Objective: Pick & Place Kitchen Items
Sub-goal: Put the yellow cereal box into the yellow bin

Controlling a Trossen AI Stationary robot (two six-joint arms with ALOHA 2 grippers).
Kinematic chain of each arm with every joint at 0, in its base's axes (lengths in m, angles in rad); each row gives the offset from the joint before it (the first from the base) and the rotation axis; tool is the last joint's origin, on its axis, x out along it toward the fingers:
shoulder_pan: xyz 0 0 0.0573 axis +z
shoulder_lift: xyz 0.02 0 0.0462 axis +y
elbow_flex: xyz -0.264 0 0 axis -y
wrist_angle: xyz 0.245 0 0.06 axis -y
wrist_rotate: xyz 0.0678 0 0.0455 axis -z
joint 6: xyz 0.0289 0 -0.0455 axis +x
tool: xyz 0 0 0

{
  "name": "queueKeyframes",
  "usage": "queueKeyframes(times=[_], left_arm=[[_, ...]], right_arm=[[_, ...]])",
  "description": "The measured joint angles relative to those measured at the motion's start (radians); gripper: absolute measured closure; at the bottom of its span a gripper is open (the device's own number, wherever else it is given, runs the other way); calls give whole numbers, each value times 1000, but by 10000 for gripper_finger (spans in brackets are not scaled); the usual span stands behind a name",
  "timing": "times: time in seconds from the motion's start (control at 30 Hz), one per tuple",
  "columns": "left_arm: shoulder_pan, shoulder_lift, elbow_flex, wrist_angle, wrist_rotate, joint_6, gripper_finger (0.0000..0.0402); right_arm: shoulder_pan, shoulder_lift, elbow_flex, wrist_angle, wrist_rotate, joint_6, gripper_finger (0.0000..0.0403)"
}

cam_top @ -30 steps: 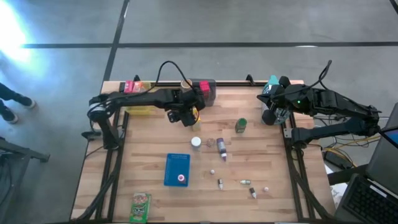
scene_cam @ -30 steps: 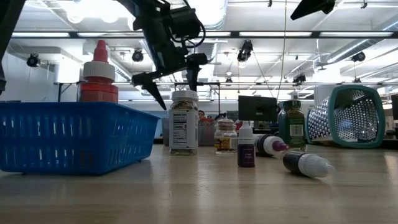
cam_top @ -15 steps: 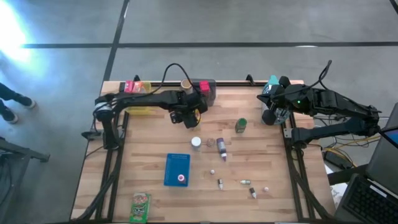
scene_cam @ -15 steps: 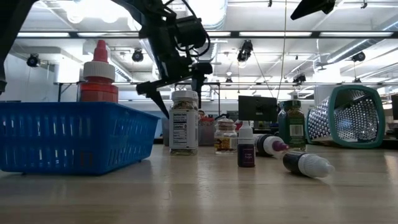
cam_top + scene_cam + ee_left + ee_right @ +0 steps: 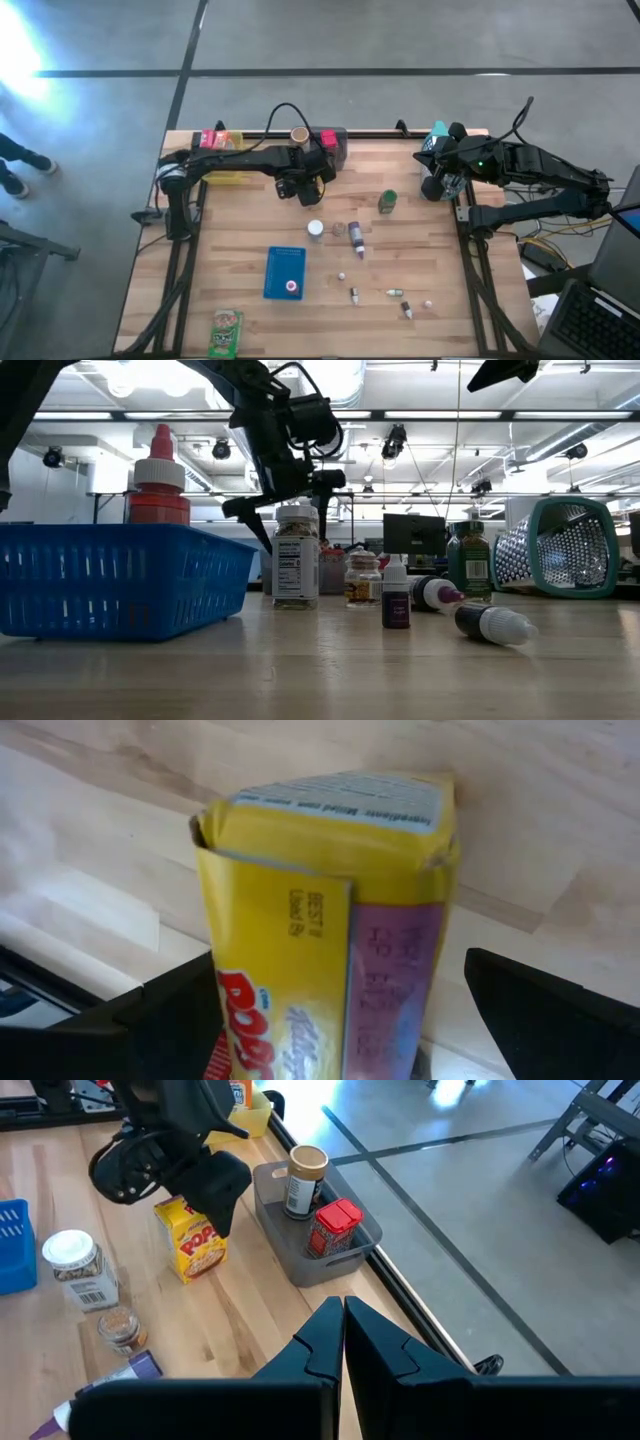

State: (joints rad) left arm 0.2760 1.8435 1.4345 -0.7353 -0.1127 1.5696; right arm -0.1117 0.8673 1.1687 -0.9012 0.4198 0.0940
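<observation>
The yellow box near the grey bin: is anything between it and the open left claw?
Nothing visible. The left claw hangs open directly over the yellow box, its fingers on either side of it.

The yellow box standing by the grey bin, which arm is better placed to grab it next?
Left. Its gripper hangs right over the yellow box with fingers open on either side. The right gripper is shut and parked at the table's far edge.
</observation>
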Motion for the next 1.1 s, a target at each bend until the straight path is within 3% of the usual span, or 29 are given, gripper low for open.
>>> queueKeyframes(times=[0.4, 1.1], left_arm=[[0, 7, 0, -27, -1, -20, 52], [0, 7, 0, -47, -4, -78, 95]], right_arm=[[0, 0, 0, 0, 0, 2, 394], [0, 0, 0, 0, 0, 1, 394]])
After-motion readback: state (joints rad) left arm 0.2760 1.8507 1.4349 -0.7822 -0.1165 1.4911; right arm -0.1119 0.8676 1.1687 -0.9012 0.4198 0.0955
